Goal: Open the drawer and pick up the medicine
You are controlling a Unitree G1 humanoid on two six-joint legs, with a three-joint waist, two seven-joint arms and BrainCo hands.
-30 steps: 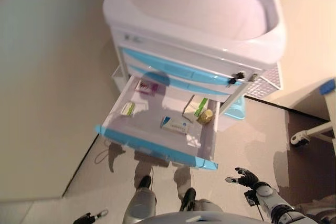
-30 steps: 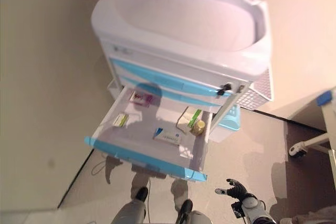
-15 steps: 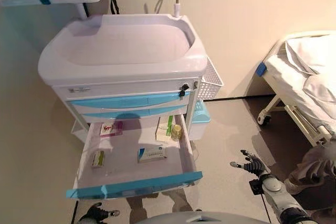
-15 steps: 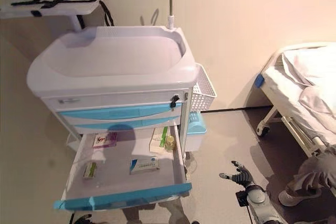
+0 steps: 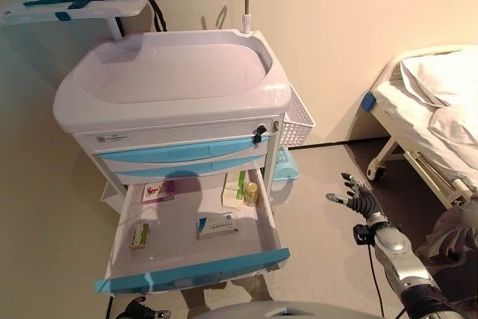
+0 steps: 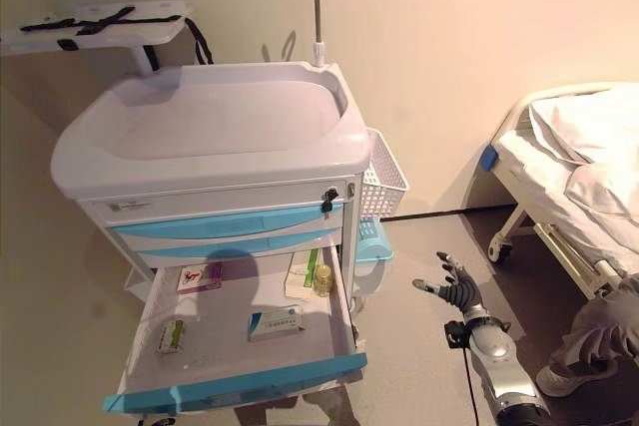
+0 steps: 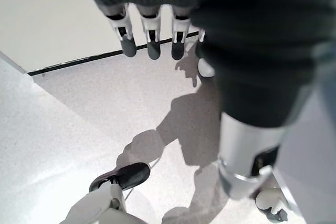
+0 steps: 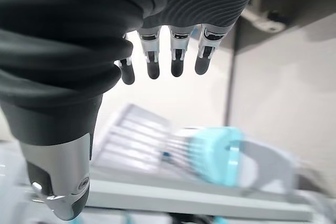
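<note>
At lower centre the drawer [image 5: 187, 240] stands open; our right hand [image 5: 359, 203] and left hand [image 7: 157, 30], fingers relaxed and empty, must next reach the medicine box [image 5: 217, 224].

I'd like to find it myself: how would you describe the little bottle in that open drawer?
Find the white medical cart; its bottom drawer is pulled out. At the drawer's back right corner stands a small yellowish bottle, beside a green-striped box: the only round, upright item among flat boxes.

One open drawer [image 6: 200, 401], four medicine boxes [image 6: 276, 322], one small bottle [image 6: 322, 280].
</note>
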